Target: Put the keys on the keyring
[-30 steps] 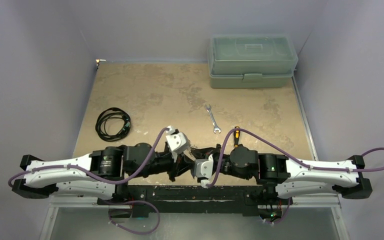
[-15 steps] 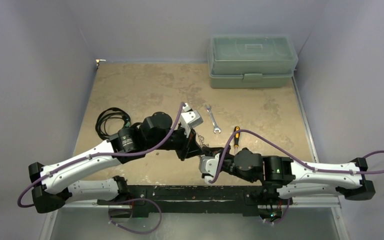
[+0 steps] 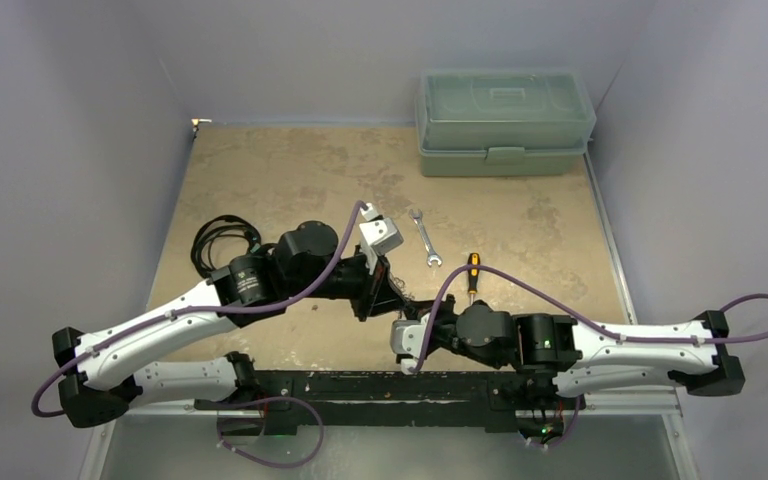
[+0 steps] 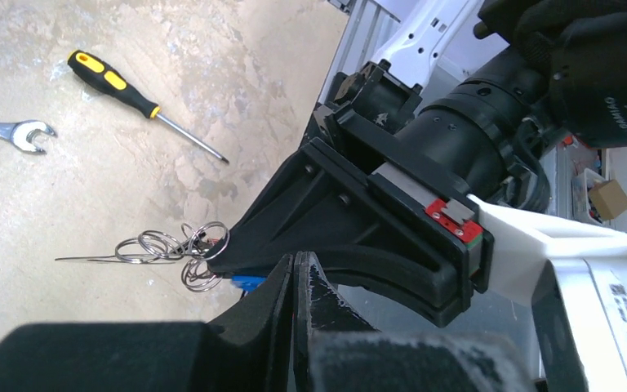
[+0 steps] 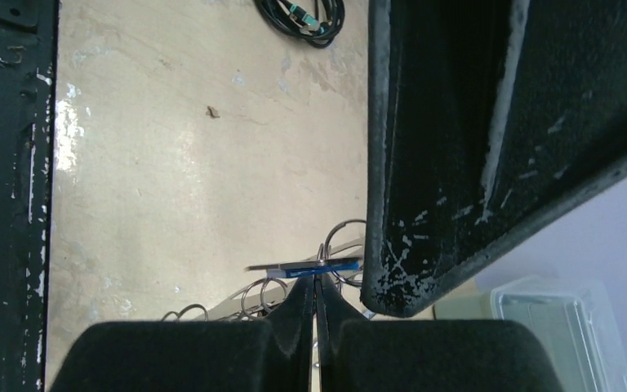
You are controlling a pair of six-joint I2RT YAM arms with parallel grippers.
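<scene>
A bunch of silver rings with a thin grey strip, the keyring, hangs in front of both grippers. It shows as a small dark cluster in the top view. Among the keys, a blue-headed key lies across the tips of my right gripper, which is shut at the bunch with a speck of red near the rings. The same blue key shows just under the right gripper's black nose. My left gripper is shut right beside it, and what it pinches, if anything, is hidden.
A yellow-and-black screwdriver and a silver wrench lie just beyond the grippers. A coiled black cable lies at the left, and a closed green toolbox stands at the back right.
The left arm has unfolded and swung forward over the table. The right arm has moved only a little. Both grippers stayed shut and close together at the ring bunch.
</scene>
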